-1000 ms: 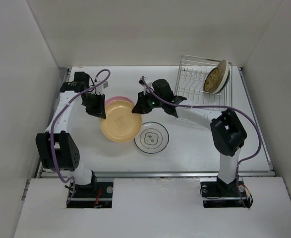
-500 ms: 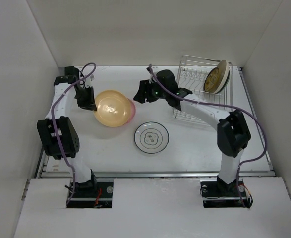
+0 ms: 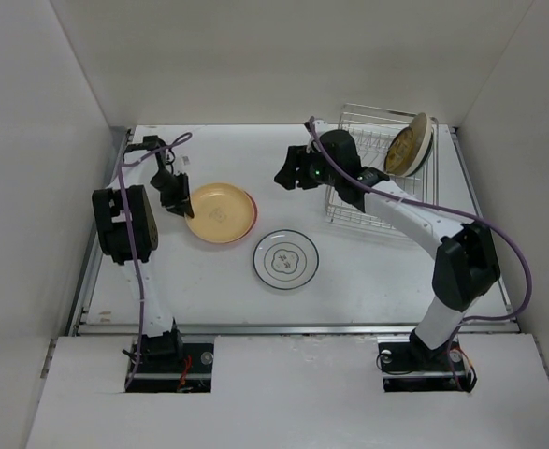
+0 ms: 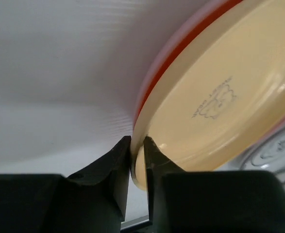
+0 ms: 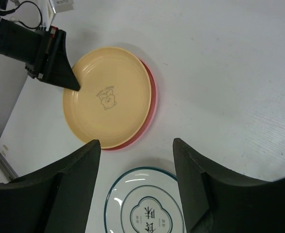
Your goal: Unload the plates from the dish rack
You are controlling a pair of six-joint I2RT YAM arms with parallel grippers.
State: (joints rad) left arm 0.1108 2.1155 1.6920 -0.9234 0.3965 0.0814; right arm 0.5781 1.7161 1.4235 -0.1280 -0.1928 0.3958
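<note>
Bright, flat white light pours down from overhead. The table (image 3: 377,271) is close to washed out, and the shadows under the arms are faint and soft-edged. The walls (image 3: 59,103) look slightly greyer. In the left wrist view the tan-yellow plate (image 4: 220,97) goes soft, its print fuzzy, and the left gripper (image 4: 137,148) is a near-black shape. The right wrist view is crisp in the middle, with the right gripper (image 5: 137,141) dark and blurred in the foreground.

A tan-yellow plate (image 5: 106,97) is stacked face up on a pink plate (image 5: 154,99) at the left of the surface (image 3: 377,271) — its rim is pinched in the left gripper (image 4: 137,145). A white plate with dark green rim (image 3: 285,259) is laid flat nearby. In the dish rack (image 3: 363,122), a mustard plate (image 3: 403,148) is leaned on edge.
</note>
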